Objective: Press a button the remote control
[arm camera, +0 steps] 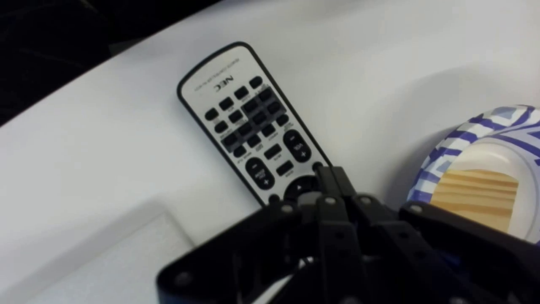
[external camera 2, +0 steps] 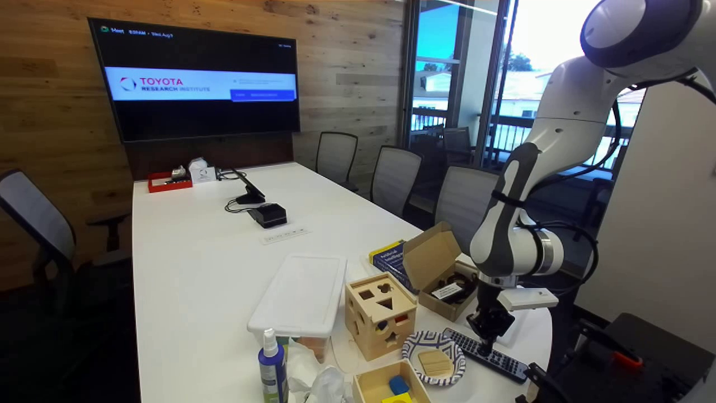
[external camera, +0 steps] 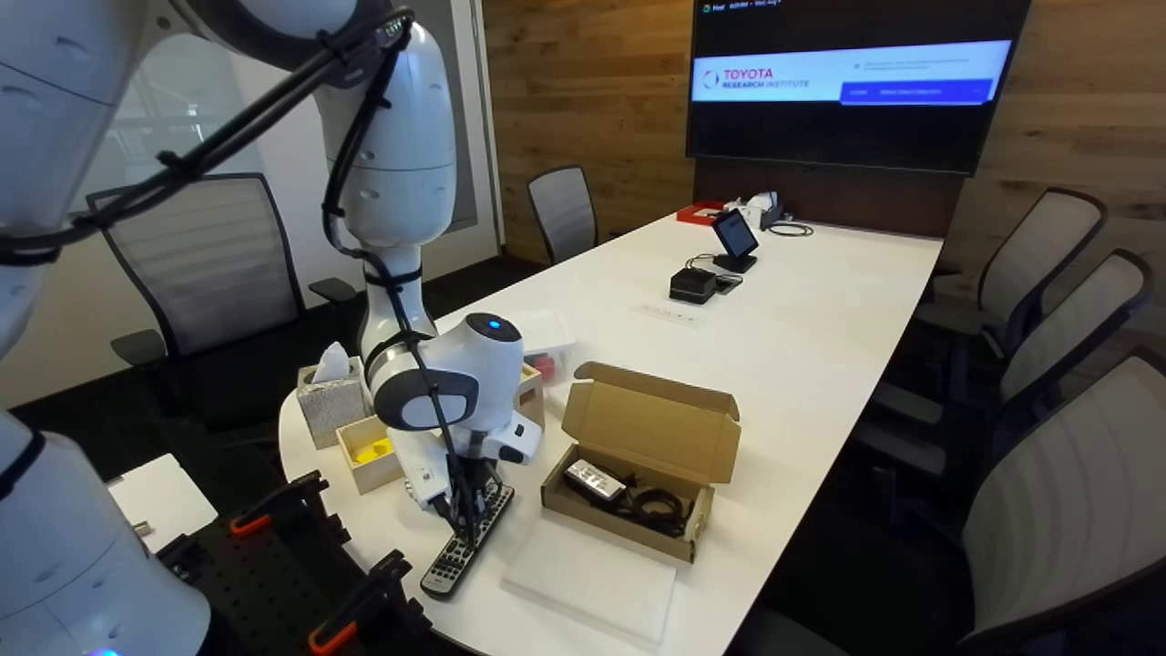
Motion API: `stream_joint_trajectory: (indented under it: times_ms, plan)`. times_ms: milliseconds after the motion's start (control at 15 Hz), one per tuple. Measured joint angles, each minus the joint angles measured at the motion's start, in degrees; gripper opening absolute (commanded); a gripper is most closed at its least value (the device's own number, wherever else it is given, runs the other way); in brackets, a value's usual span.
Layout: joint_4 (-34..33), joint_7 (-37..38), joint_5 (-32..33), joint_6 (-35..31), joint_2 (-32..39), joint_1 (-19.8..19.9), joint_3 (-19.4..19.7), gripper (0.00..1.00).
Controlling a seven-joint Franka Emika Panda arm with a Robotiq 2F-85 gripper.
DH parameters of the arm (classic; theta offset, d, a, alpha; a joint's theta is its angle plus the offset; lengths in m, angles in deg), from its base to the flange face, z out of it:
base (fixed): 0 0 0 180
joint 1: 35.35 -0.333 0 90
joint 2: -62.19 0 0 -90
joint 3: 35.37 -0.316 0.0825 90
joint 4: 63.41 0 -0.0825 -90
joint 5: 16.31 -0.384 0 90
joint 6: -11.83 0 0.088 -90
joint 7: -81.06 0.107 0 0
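Observation:
The remote control (arm camera: 257, 126) lies flat on the white table, long and slim, with a dark rim, silver face and dark buttons. It shows in both exterior views (external camera: 448, 572) (external camera 2: 509, 365). My gripper (arm camera: 334, 171) is shut with its two fingers together and nothing between them. In the wrist view the fingertips overlap the remote's edge beside the round arrow pad. The gripper points down over the middle of the remote in both exterior views (external camera: 472, 538) (external camera 2: 485, 348). I cannot tell whether the tips touch a button. The gripper hides the remote's lower half in the wrist view.
A patterned paper plate (external camera 2: 411, 354) with a wooden piece lies beside the remote. A white flat slab (external camera: 592, 583) and an open cardboard box (external camera: 651, 419) with cables lie on its other side. A wooden shape cube (external camera 2: 372, 330) and wooden tray (external camera: 372, 474) stand nearby.

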Motion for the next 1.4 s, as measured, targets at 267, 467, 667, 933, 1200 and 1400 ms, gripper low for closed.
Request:
stream_joint_trajectory:
  times_ms: [267, 467, 667, 933, 1200, 1400]
  plan:
    - [-1.39, 2.13, 0.13, 0.28, 1.24, -2.72, 2.08, 0.00]
    - [-3.43, 4.02, 0.29, 0.81, 2.79, -5.44, 3.81, 0.00]
    - [-5.04, 5.60, 0.43, 3.20, 2.85, -7.85, 5.29, 0.00]
    - [-6.74, 7.85, 0.45, 6.23, 3.03, -10.55, 7.16, 0.00]
    - [-8.27, 9.73, 0.45, 8.68, 3.38, -12.08, 8.05, 0.00]
    - [-8.92, 10.81, 0.45, 9.09, 3.54, -13.24, 8.56, 0.00]
